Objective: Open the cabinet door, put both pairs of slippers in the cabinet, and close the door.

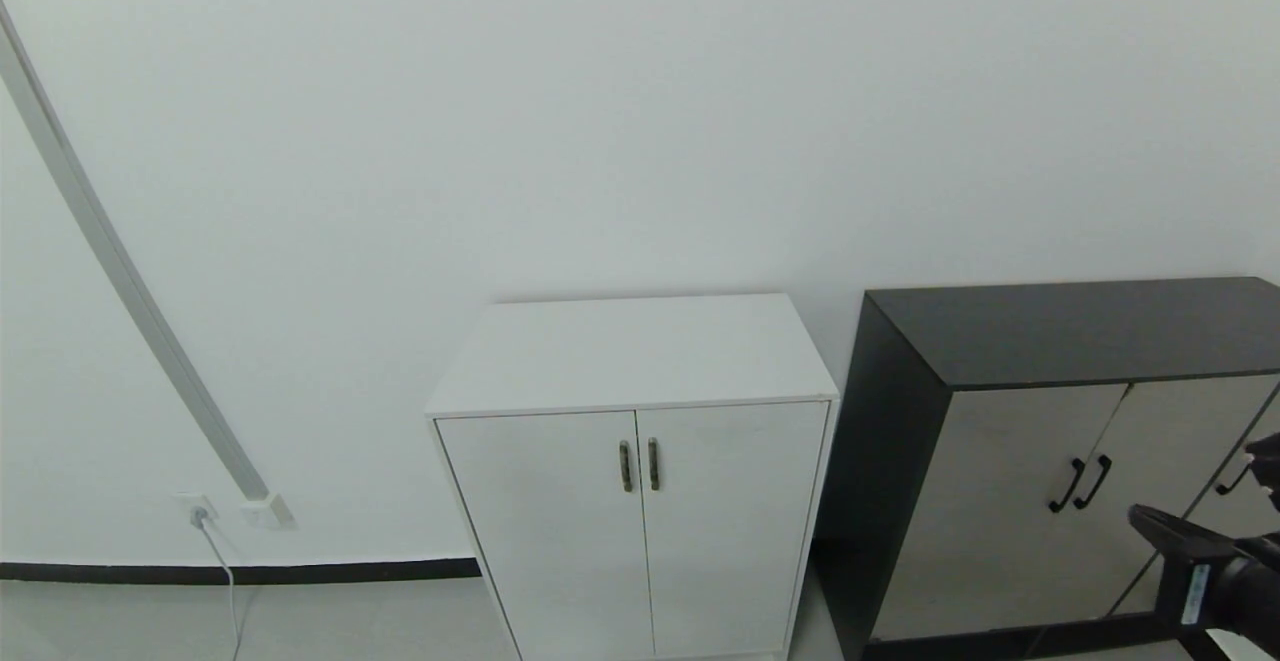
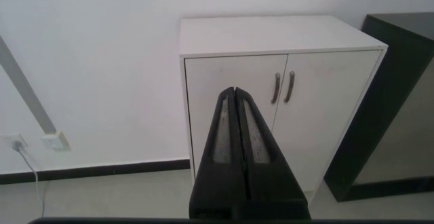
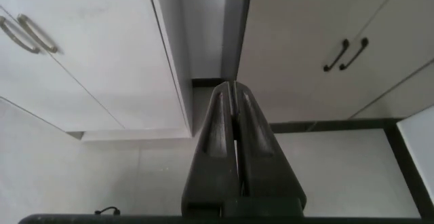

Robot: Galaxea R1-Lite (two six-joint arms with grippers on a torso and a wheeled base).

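The white wooden cabinet [image 1: 640, 361] with a flat top stands on the floor against the pale wall, in the middle of the head view, and its two doors [image 1: 640, 531] are both shut. A pair of slim upright metal handles [image 1: 639, 465] sits side by side at the seam between them. Just to its right, with a narrow gap between, stands a black cabinet [image 1: 1060, 326] with pale grey doors, also shut, and curved black handles [image 1: 1080, 483]. The left gripper [image 2: 234, 91] hangs in front of the white cabinet, facing its left door, its two black fingers pressed together with nothing between them. The right gripper [image 3: 234, 85] sits low before the gap between the two cabinets, likewise closed on nothing. To the left, a wall socket [image 1: 197, 511] with a white cable [image 1: 225, 571] sits beneath a slanting grey conduit [image 1: 110, 251], above a black skirting strip [image 1: 240, 572].
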